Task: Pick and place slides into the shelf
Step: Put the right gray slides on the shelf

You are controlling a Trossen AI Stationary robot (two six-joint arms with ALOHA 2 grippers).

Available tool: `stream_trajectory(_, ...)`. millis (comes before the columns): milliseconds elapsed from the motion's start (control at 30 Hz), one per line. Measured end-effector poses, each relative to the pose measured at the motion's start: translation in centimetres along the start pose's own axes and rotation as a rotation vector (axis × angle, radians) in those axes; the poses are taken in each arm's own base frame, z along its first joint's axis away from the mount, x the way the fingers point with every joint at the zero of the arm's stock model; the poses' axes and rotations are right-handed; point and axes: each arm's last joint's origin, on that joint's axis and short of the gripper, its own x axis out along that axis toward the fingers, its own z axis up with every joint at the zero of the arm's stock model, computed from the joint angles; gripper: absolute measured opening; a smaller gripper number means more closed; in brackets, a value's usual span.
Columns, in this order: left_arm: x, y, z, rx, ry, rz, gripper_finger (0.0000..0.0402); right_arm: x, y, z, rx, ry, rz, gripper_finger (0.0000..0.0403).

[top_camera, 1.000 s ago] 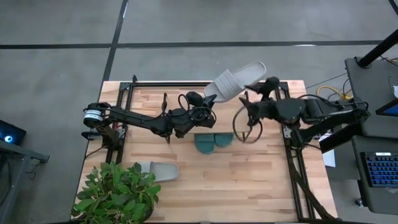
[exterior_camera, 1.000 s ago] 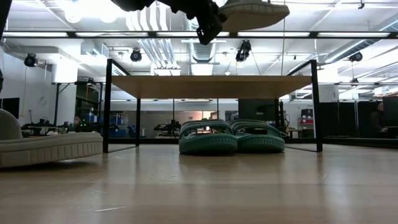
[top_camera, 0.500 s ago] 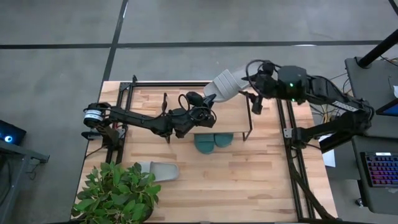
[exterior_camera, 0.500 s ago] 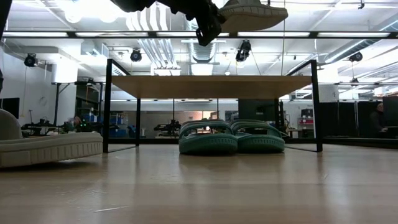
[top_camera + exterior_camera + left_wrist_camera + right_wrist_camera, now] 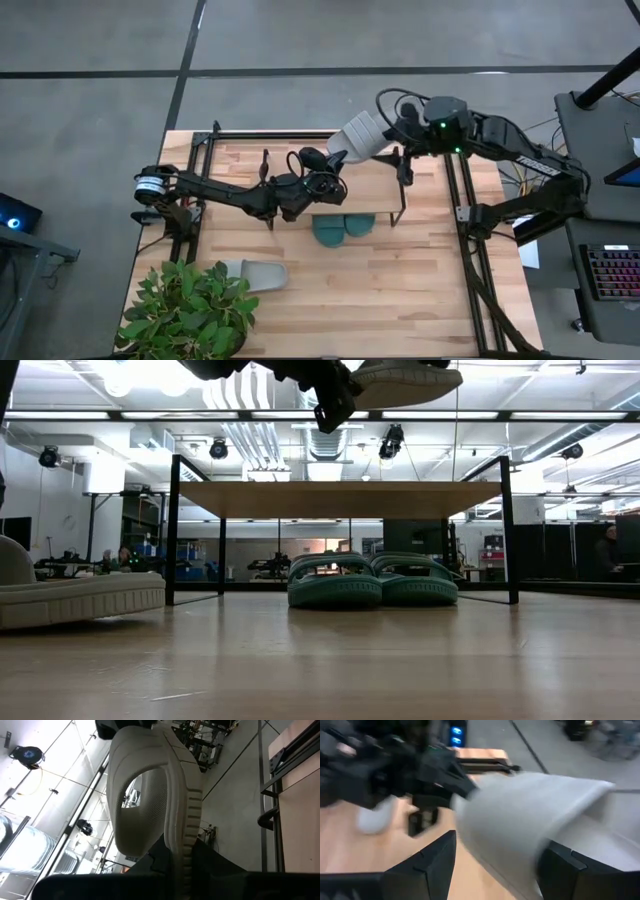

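My left gripper (image 5: 333,160) is shut on a pale grey slide (image 5: 360,135), held high over the far part of the shelf (image 5: 365,188), a wooden board on black wire legs. In the low view the slide (image 5: 400,378) hangs above the shelf's top board (image 5: 340,498). My right gripper (image 5: 393,138) is open at the slide's free end, and its fingers (image 5: 427,862) stand on either side of that end (image 5: 520,820). Two teal slides (image 5: 370,580) rest on their soles side by side under the shelf. A second grey slide (image 5: 255,272) lies on the table at the near left. My left gripper pinches the slide's sole at the end nearest the wide strap (image 5: 180,855) between its two fingers, coming from the table's left. The slide is lifted clear and sticks out toward the far right. My right gripper: I cannot tell whether its fingers touch the slide's free end.
A potted green plant (image 5: 190,305) stands at the table's near left corner, beside the grey slide. Black rails (image 5: 470,250) run along the table's left and right edges. Bare wood (image 5: 400,290) lies in front of the shelf.
My right gripper has come down a little and shifted a little sideways, to the free end of the held slide, which now lies between its fingers. My left gripper and the slide have kept still.
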Motion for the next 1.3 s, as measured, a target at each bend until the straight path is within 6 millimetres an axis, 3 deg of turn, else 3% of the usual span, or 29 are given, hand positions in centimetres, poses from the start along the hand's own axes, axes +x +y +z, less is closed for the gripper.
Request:
stream_trajectory(167,0.0,0.0,0.0,0.001,0.003,-0.001,0.0013,0.8,-0.1,0.3,0.027,0.008,0.017,0.0221)
stream_trajectory(267,0.0,0.0,-0.1,0.005,0.012,0.001,0.0013,1.1,-0.1,0.2,0.048,0.016,0.017,0.0196)
stream_trajectory(367,0.0,-0.1,0.0,0.006,0.012,0.000,0.0013,1.2,-0.4,0.1,0.078,0.029,0.010,0.0146)
stream_trajectory(500,0.0,-0.2,-0.1,0.016,0.008,-0.005,0.0012,1.2,-0.5,-0.2,0.055,0.053,0.020,0.0048)
stream_trajectory(567,0.0,-0.2,-0.1,0.015,0.007,-0.005,0.0013,1.2,-0.5,-0.2,0.035,0.054,0.026,0.0022)
stream_trajectory(1033,-0.1,0.5,-0.3,-0.172,0.027,-0.012,0.0129,0.3,-0.8,-0.4,0.021,0.062,-0.012,0.0009)
stream_trajectory(1300,-1.5,2.5,-1.6,-0.441,-0.056,-0.217,0.0147,-1.8,-1.9,-1.1,-0.016,0.081,-0.059,0.0009)
